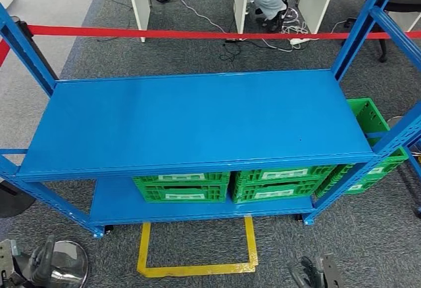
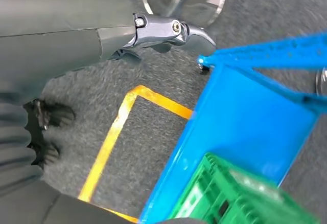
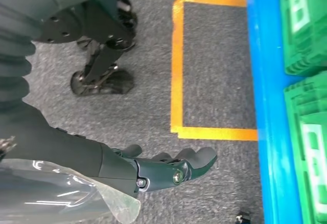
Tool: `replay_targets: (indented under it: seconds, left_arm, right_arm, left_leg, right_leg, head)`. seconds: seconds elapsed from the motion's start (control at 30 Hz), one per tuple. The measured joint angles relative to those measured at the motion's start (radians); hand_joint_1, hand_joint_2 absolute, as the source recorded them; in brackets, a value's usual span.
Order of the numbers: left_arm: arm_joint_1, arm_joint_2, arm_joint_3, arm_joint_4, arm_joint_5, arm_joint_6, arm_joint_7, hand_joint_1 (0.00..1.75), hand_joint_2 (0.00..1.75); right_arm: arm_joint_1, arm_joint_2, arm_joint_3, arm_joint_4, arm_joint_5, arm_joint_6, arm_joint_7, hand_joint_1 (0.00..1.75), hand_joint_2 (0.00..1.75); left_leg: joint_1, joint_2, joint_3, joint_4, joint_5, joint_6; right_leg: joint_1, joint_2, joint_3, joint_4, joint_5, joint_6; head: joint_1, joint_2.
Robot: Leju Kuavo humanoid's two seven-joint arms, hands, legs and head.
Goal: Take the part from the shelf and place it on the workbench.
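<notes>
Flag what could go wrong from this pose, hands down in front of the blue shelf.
1. The top shelf board lies bare; the green crates sit low under it, so reaching them may mean a deep bend and an arm knocking the board's front edge.
2. No part shows in the crates from here, so a grasp could go in blind.
3. Both the left hand and right hand hang empty well above the floor, so a lift may clip the frame.

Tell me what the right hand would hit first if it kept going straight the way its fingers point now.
Probably the blue lower shelf: the right hand hangs open, holding nothing, fingers aimed across grey carpet toward its edge. Depth is unclear, so it could pass above.
</notes>
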Motion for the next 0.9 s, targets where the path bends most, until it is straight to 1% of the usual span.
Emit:
replay_targets:
  seconds: [0.03, 0.1, 0.17, 0.23, 0.27, 0.4, 0.6, 0.9]
  left_arm:
    - [0.029, 0.011, -0.029, -0.03, -0.012, 0.037, 0.002, 0.0, 0.0]
    - [0.089, 0.042, -0.12, -0.098, -0.003, 0.14, -0.008, 0.0, 0.0]
    - [0.121, 0.063, -0.195, -0.124, 0.042, 0.196, -0.041, 0.0, 0.87]
    - [0.132, 0.076, -0.233, -0.127, 0.09, 0.209, -0.079, 0.0, 1.75]
    - [0.13, 0.08, -0.242, -0.122, 0.106, 0.209, -0.092, 0.0, 1.75]
    - [0.107, 0.083, -0.246, -0.052, 0.111, 0.176, -0.107, 0.0, 0.0]
    - [0.078, 0.076, -0.222, 0.085, 0.053, 0.079, -0.099, 0.0, 0.0]
    - [0.028, 0.048, -0.158, 0.305, -0.04, -0.068, -0.075, 0.0, 0.0]
  right_arm:
    - [0.003, 0.0, -0.004, 0.0, -0.007, -0.003, -0.009, 0.0, 0.0]
    - [0.014, 0.0, -0.016, 0.001, -0.012, -0.002, -0.023, 0.0, 0.0]
    - [0.021, 0.0, -0.027, 0.001, -0.013, 0.003, -0.031, 0.0, 0.87]
    - [0.02, 0.002, -0.038, 0.002, -0.007, 0.004, -0.035, 0.0, 1.75]
    - [0.019, 0.003, -0.043, 0.004, 0.001, 0.003, -0.035, 0.0, 1.75]
    - [0.007, 0.011, -0.063, 0.035, 0.043, -0.005, -0.023, 0.0, 0.0]
    - [-0.01, 0.023, -0.083, 0.106, 0.095, 0.011, 0.005, 0.0, 0.0]
    - [-0.042, 0.041, -0.105, 0.223, 0.168, 0.04, 0.045, 0.0, 0.0]
  left_leg:
    - [0.0, 0.001, 0.001, 0.0, -0.001, -0.001]
    - [0.0, 0.001, 0.001, 0.0, -0.001, -0.001]
    - [-0.001, -0.001, 0.0, 0.0, -0.001, 0.0]
    - [-0.001, -0.002, 0.0, 0.0, -0.002, 0.0]
    - [-0.001, -0.002, 0.0, 0.0, -0.002, 0.0]
    - [-0.001, -0.002, 0.0, 0.0, -0.002, 0.0]
    - [0.0, -0.002, 0.001, 0.0, -0.001, -0.001]
    - [0.0, -0.002, 0.001, 0.0, -0.001, -0.001]
  right_leg:
    - [0.0, 0.001, 0.0, 0.0, 0.0, 0.0]
    - [-0.001, 0.001, 0.0, 0.0, -0.001, 0.001]
    - [-0.001, -0.002, -0.002, 0.0, -0.002, 0.001]
    - [-0.001, -0.003, -0.004, 0.0, -0.003, 0.001]
    - [-0.001, -0.003, -0.005, 0.0, -0.004, 0.001]
    - [0.0, -0.003, -0.005, 0.0, -0.004, 0.001]
    - [0.0, -0.003, 0.0, 0.001, -0.003, 0.001]
    - [0.0, -0.003, 0.0, 0.0, -0.003, 0.001]
  head:
    - [0.0, 0.0]
    - [0.0, 0.0]
    - [0.0, 0.0]
    - [0.0, 0.0]
    - [0.0, 0.0]
    - [0.0, 0.0]
    - [0.0, 0.0]
    - [0.0, 0.0]
